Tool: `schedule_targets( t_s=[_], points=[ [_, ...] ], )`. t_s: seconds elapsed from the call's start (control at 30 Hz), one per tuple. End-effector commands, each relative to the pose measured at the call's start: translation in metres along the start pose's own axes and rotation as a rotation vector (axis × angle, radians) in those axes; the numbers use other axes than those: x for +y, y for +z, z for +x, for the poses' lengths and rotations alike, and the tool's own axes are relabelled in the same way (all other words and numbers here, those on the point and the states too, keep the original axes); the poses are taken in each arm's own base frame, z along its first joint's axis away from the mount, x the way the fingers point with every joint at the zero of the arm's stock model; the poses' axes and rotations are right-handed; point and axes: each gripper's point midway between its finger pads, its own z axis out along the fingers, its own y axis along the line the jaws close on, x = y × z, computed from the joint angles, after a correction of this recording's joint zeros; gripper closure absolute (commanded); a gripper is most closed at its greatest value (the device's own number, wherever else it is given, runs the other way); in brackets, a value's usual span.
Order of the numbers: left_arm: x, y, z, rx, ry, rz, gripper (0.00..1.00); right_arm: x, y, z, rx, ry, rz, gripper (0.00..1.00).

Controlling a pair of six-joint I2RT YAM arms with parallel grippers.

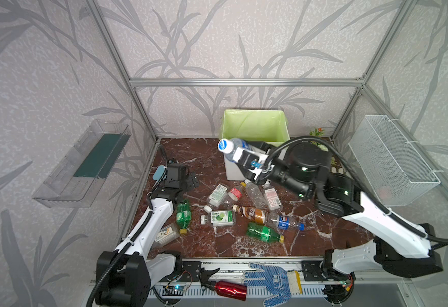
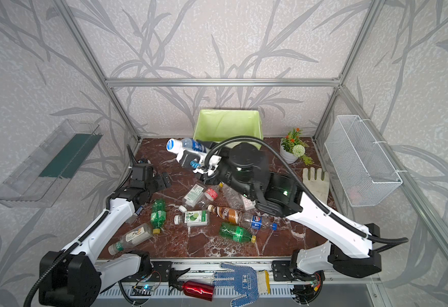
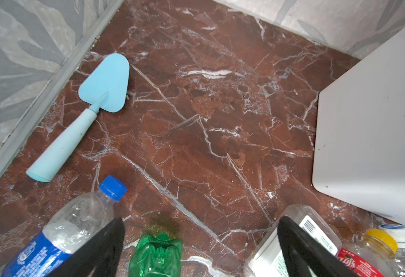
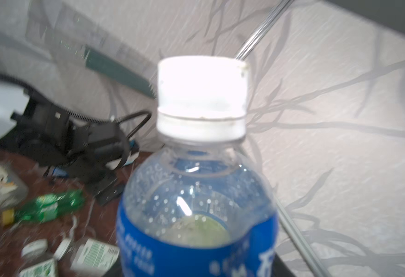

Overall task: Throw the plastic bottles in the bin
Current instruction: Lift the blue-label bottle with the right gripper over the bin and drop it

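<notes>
Both top views: 1 btl (image 1: 228, 146) in right hand (image 1: 242, 156), 1 bin (image 1: 233, 170).

Red spray bottle (image 1: 230, 290) beside blue-dotted glove (image 1: 272, 281), wire basket (image 1: 392, 162) on wall, clear tray (image 1: 79, 170), light-blue trowel (image 3: 104, 84)

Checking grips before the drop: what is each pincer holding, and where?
Right pincer grips the blue-labelled bottle around its body; left pincer is open, holding nothing.

Right arm raised, left arm low.
Right gripper (image 1: 241, 155) clamps a blue-labelled bottle (image 1: 226, 146) between its jaws; left gripper (image 3: 201, 221) holds its jaws wide apart.
</notes>
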Motion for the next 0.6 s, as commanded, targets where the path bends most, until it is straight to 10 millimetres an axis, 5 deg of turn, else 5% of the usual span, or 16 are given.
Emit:
schedule_targets(
  t_s=[0.0,0.1,0.23,0.33,0.4,0.5,0.57],
  points=[
    [-0.006,0.003,-0.003,0.026,-0.001,0.020,0.01,-0.050,0.013,0.006,-0.019,-0.004,0.152,0.56],
    [-0.010,0.008,0.000,0.050,-0.001,0.032,0.01,-0.070,0.040,0.062,0.077,0.178,0.105,0.56],
    [-0.015,0.012,0.006,0.080,-0.003,0.046,0.01,-0.065,0.090,0.182,0.364,0.354,0.042,0.53],
    [-0.018,0.014,0.011,0.107,0.020,0.045,0.01,-0.074,0.104,0.252,0.551,0.493,0.035,0.42],
    [-0.019,0.013,0.011,0.118,0.045,0.033,0.01,-0.086,0.098,0.249,0.567,0.518,0.045,0.33],
    [-0.026,0.008,0.008,0.105,0.103,0.032,0.01,-0.115,0.086,0.215,0.460,0.485,0.137,0.03],
    [-0.033,0.004,0.005,0.096,0.146,0.040,0.01,-0.133,0.074,0.191,0.376,0.476,0.205,0.01]
  ],
)
